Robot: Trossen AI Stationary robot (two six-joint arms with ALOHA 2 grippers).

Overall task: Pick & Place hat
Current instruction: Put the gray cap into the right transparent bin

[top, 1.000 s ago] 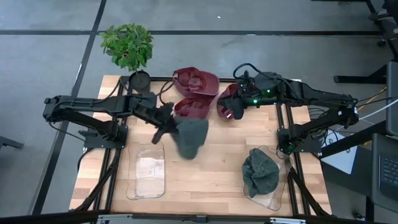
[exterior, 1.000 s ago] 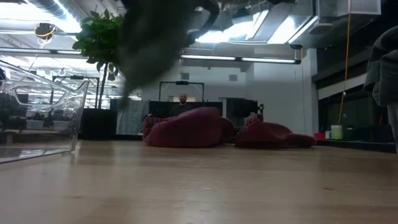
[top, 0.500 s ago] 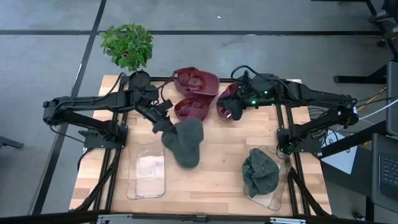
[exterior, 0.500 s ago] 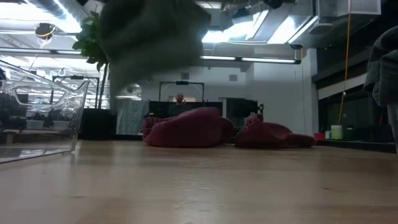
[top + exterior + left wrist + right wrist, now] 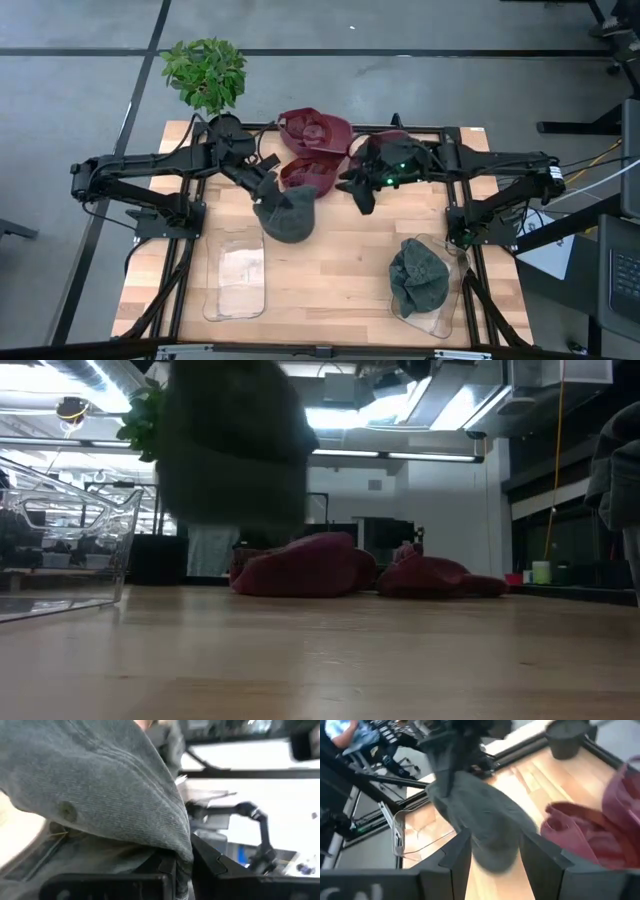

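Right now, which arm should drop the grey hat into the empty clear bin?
Left. The left gripper already holds the grey hat, not yet above the empty clear bin. The right gripper is open, by the maroon hats.

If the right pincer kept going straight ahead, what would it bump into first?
Probably the grey hat hanging from the left pincer. The right pincer, open, points straight at it, though the gap between them is hard to judge.
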